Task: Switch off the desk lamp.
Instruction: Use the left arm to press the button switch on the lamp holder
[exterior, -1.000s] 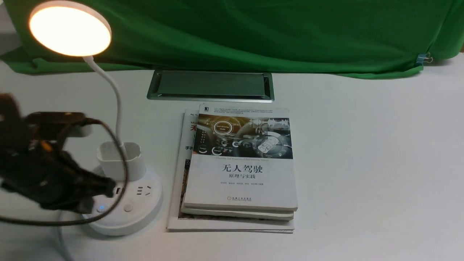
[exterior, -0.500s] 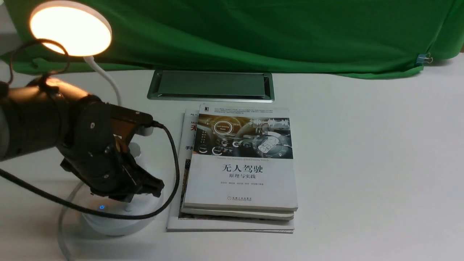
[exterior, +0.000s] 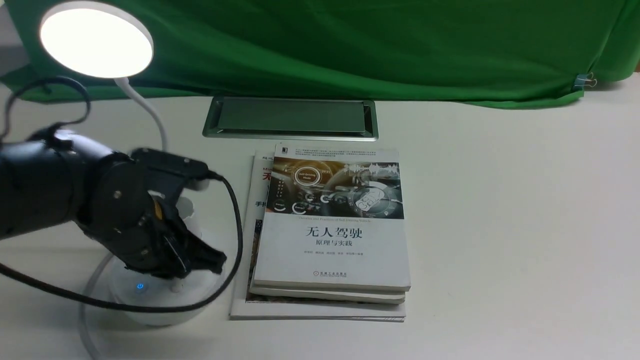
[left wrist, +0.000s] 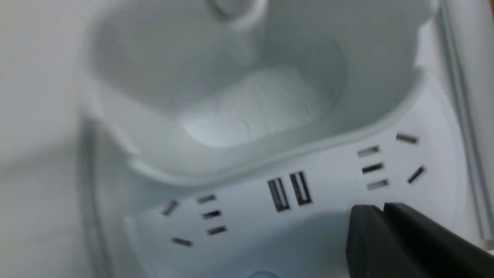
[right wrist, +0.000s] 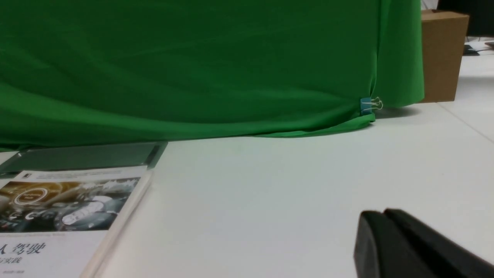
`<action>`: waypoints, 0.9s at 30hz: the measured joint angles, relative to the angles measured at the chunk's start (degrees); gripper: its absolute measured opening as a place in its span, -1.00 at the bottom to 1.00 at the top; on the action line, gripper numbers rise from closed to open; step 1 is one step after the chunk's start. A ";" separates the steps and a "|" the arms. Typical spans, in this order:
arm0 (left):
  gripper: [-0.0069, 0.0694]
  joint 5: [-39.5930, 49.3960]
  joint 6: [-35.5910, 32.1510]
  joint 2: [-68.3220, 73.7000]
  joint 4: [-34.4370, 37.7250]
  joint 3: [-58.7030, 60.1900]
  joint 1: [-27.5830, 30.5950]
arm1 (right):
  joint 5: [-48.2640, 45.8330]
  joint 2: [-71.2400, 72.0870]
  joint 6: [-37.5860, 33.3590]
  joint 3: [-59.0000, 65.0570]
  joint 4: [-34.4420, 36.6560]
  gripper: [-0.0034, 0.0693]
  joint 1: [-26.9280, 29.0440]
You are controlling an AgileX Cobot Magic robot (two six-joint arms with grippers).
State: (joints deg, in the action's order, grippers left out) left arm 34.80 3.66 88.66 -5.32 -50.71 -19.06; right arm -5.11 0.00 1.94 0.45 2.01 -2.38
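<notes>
Over the base of the desk lamp [exterior: 96,40], left claw [exterior: 207,260] clenched empty, tip down at the white button [exterior: 176,288]; touching or not, cannot tell. Head lit. Right claw [right wrist: 382,217] clenched, well apart.

The desk lamp [exterior: 96,40] stands left of the stacked books [exterior: 332,240]

Probably a lab or office: a green cloth [exterior: 350,45] is hanging, clipped, behind a white desk [exterior: 500,225] where technical books [exterior: 330,240] are lying.
</notes>
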 joint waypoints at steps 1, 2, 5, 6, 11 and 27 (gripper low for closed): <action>-0.77 -0.55 0.27 -0.94 -0.51 -0.22 0.00 | 0.00 0.00 0.00 0.00 0.00 -0.81 0.00; -0.77 -1.25 0.50 -2.21 -1.02 -0.36 0.00 | 0.00 0.00 0.00 0.00 0.00 -0.81 0.00; -0.77 -1.49 0.50 -3.93 -0.88 -0.43 0.00 | 0.00 0.00 0.00 0.00 0.00 -0.81 0.00; -0.77 -1.31 0.50 -3.94 -0.34 -0.33 0.00 | 0.00 0.00 0.00 0.00 0.00 -0.81 0.00; -0.77 -3.61 0.33 -3.18 2.98 3.19 0.00 | 0.00 0.00 0.00 0.00 0.00 -0.81 0.00; -0.77 -9.43 0.45 -12.04 5.32 9.37 0.00 | 0.03 0.00 0.00 0.00 0.00 -0.81 0.00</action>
State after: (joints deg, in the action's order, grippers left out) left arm 25.37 4.11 76.62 0.00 -41.34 -19.06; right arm -5.08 0.00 1.94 0.45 2.01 -2.38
